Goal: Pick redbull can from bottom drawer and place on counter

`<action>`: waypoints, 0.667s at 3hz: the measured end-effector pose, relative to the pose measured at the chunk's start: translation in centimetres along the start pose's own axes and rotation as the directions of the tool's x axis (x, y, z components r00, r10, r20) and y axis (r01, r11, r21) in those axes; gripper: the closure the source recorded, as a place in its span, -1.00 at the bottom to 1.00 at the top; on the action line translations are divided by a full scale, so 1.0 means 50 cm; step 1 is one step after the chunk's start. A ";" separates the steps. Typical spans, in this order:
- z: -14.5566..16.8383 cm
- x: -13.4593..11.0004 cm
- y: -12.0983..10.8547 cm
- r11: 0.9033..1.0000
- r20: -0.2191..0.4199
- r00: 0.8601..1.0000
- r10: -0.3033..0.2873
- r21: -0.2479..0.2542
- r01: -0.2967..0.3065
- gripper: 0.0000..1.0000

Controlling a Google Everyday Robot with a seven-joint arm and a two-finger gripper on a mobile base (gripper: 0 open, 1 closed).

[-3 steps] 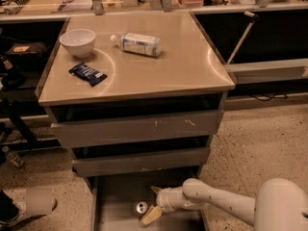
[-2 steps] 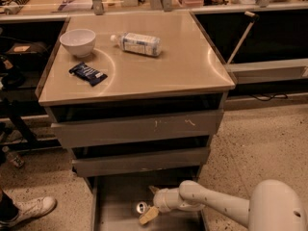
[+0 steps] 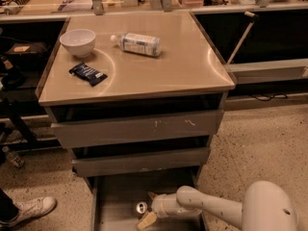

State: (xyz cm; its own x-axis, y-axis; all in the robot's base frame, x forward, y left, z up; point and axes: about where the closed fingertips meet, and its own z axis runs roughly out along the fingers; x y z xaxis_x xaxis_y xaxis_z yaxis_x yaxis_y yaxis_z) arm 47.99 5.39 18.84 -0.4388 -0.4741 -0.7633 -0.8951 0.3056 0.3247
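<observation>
Camera view showed the redbull can (image 3: 141,207) upright on the bottom drawer (image 3: 113,201) floor, toward its front edge, between the spread fingers of the hand (image 3: 145,211). Grasping seemed the step; closing, then lifting to the surface (image 3: 168,76), should follow. Since earlier, the hand had edged closer; the can stayed.

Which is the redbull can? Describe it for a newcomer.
The grey metal cabinet has its bottom drawer pulled out; in it stands a small silver can, shiny round top up. The white arm's open gripper is beside it; the clear bottle lies up top.
</observation>
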 end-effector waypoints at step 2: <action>0.000 0.000 0.000 1.000 0.000 1.000 0.000 0.000 0.000 -0.63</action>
State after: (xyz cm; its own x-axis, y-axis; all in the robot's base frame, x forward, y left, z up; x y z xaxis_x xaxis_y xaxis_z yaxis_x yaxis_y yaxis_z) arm 47.99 5.39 18.84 -0.4388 -0.4741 -0.7633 -0.8951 0.3055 0.3248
